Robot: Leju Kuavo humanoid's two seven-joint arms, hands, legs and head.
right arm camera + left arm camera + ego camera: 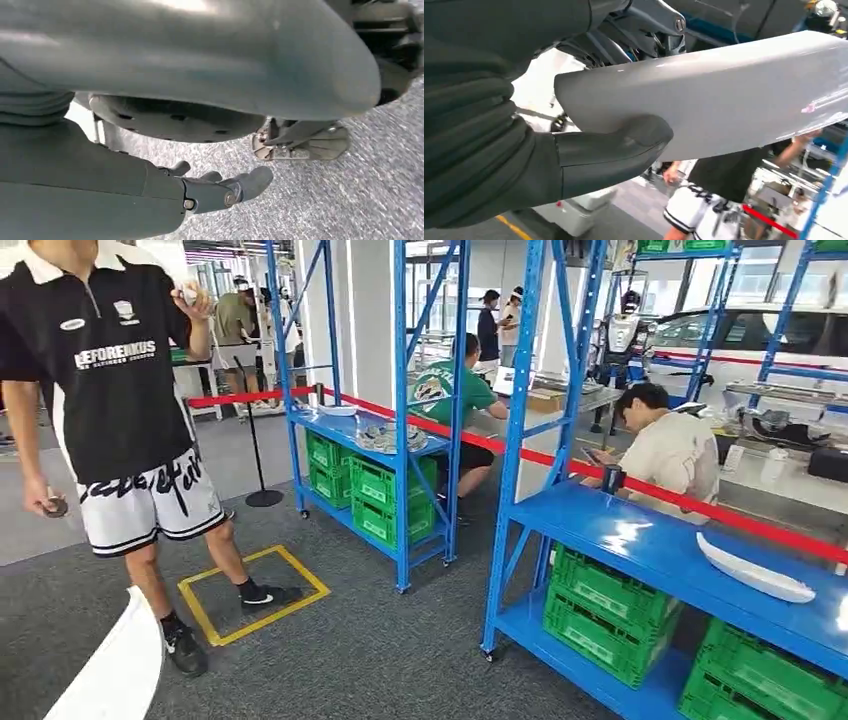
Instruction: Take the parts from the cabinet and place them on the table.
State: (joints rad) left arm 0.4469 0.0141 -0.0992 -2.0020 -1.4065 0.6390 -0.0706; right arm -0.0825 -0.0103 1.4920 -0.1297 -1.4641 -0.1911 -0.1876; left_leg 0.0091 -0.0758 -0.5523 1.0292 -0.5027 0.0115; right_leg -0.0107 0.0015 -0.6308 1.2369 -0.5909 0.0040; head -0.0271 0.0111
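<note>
My left hand (574, 155) grips a long white curved part (734, 95), with the thumb pressed across its near end. The same part's tip (115, 665) rises at the lower left of the head view. A second white part (755, 570) lies on the upper shelf of the near blue cabinet (640, 535) at the right. My right hand (215, 192) hangs over the grey carpet with its fingers stretched out and nothing in them.
A person in a black shirt and white shorts (120, 390) stands close on the left, one foot in a yellow floor square (252, 592). Green crates (605, 615) fill the lower shelves. A second blue cabinet (375, 440) stands further back, with seated people behind red tape (700, 502).
</note>
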